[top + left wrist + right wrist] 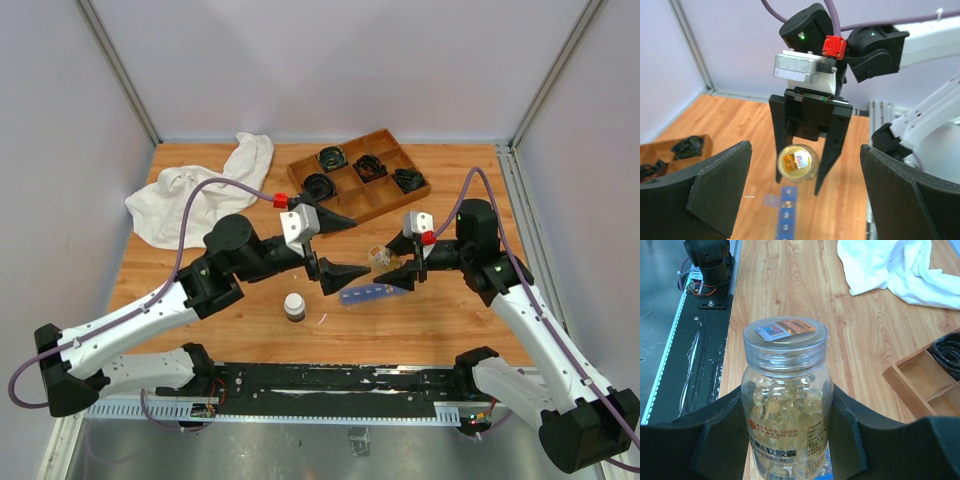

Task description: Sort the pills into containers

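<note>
Right hand [787, 440]: clenched on the body of a clear plastic bottle [785, 370], one pad on each side, just below its clear screw cap [785, 337].
Left hand [362, 246]: released, fingers spread wide with nothing between them. It faces the right hand, with the bottle's cap end just in front of it.
Pills: small yellowish translucent softgel pills [782, 397], packed inside the bottle between the right hand's fingers. I can see a few in a compartment of the blue strip.
Containers: narrow blue plastic pill-organizer strip [370, 294], lying on the wooden surface [400, 330] just below both hands.
Bottle handling: probably light, stiff and smooth-walled, so it could twist in the pads. The mid-body hold looks sound and leaves the cap free.
Cap handling: round and smooth-looking, and it appears to be on. It is best taken across its rim by the left hand while the right hand resists the turn.
Pill handling: judged soft, slick and quick to roll or bounce. They look too small to pinch reliably, so a slow pour over the compartments seems safer.
Risk: pills spilling past the narrow strip.
</note>
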Motion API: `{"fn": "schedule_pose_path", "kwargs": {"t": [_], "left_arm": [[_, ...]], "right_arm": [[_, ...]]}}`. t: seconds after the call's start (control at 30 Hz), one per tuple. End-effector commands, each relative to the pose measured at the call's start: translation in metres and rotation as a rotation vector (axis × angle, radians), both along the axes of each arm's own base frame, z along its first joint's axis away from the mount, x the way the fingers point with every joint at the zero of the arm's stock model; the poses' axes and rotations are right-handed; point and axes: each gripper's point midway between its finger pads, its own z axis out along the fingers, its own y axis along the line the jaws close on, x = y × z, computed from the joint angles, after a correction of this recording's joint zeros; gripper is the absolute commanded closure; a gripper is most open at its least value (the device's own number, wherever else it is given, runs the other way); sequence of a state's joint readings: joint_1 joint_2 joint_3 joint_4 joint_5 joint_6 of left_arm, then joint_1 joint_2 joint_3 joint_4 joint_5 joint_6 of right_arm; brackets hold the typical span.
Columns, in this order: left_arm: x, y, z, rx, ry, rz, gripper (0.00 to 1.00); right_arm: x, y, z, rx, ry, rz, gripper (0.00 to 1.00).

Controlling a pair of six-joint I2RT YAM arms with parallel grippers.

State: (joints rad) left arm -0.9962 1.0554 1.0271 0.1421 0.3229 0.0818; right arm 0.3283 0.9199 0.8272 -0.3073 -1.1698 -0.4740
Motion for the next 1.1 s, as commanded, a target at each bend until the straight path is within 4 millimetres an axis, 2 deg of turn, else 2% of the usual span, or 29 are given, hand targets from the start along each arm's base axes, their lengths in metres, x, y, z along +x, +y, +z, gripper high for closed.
{"fn": "schedule_pose_path", "kwargs": {"t": [0.0,0.07,0.13,0.2,0.3,0.53,0.67,0.83,0.9,1.0,1.07], "left_arm": [[-0.009,0.011,0.013,-0.192,0.223,0.002,0.01],[-0.004,0.013,0.007,-0.236,0.358,0.042,0.04],[0.003,0.013,-0.004,-0.260,0.461,0.105,0.10],[0.012,0.009,-0.020,-0.225,0.492,0.228,0.16],[0.018,-0.003,-0.038,-0.124,0.500,0.392,0.17],[0.028,-0.018,-0.047,-0.055,0.497,0.513,0.18],[0.030,-0.023,-0.050,-0.040,0.492,0.520,0.24],[0.027,-0.033,-0.051,-0.021,0.488,0.483,0.39],[0.026,-0.037,-0.053,-0.010,0.488,0.470,0.40],[0.023,-0.040,-0.056,0.013,0.485,0.450,0.47],[0.021,-0.041,-0.058,0.030,0.472,0.432,0.68]], "right_arm": [[-0.002,-0.001,0.013,0.025,-0.018,0.012,0.93],[-0.002,-0.001,0.013,0.024,-0.018,0.012,0.93],[-0.002,-0.001,0.013,0.024,-0.017,0.013,0.93],[-0.002,-0.001,0.012,0.023,-0.015,0.012,0.94],[-0.002,-0.001,0.012,0.022,-0.013,0.011,0.93],[-0.001,-0.001,0.012,0.022,-0.014,0.011,0.93],[-0.002,0.000,0.011,0.023,-0.012,0.014,0.93],[-0.002,0.000,0.012,0.024,-0.014,0.014,0.93],[-0.002,-0.001,0.012,0.024,-0.015,0.014,0.93],[-0.002,-0.001,0.012,0.024,-0.014,0.014,0.93],[-0.002,-0.001,0.012,0.024,-0.015,0.014,0.93]]}}
